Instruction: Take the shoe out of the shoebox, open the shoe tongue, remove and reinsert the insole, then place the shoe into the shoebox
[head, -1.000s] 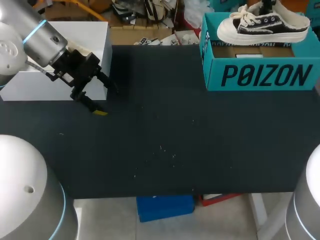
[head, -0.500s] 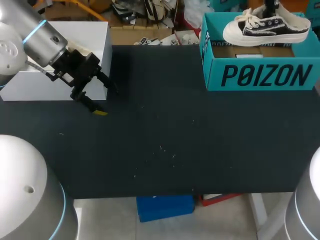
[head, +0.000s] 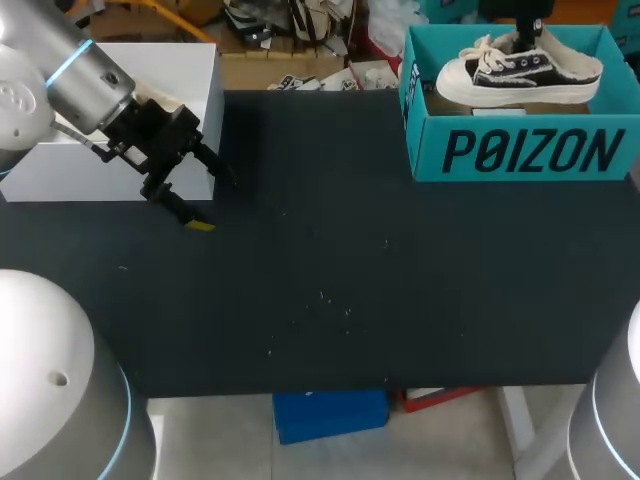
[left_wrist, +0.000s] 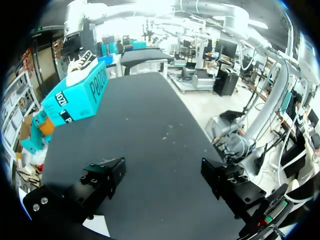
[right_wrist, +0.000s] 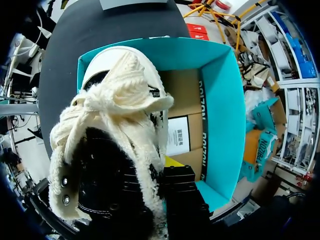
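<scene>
A black canvas shoe with white laces and a fleece lining is held at about rim height in the mouth of the open teal shoebox at the table's back right. My right gripper comes down from above and is shut on the shoe's collar. In the right wrist view the shoe fills the space ahead of the right gripper, with the shoebox's cardboard floor below it. My left gripper hangs open over the table's left side, holding nothing. From the left wrist view, the left gripper faces the distant shoebox.
A white box stands at the back left, right behind my left gripper. The dark table top stretches between the two arms, with a few pale specks near its middle.
My right gripper has lowered the shoe from above the box rim down to the mouth of the shoebox. The left arm has not moved.
</scene>
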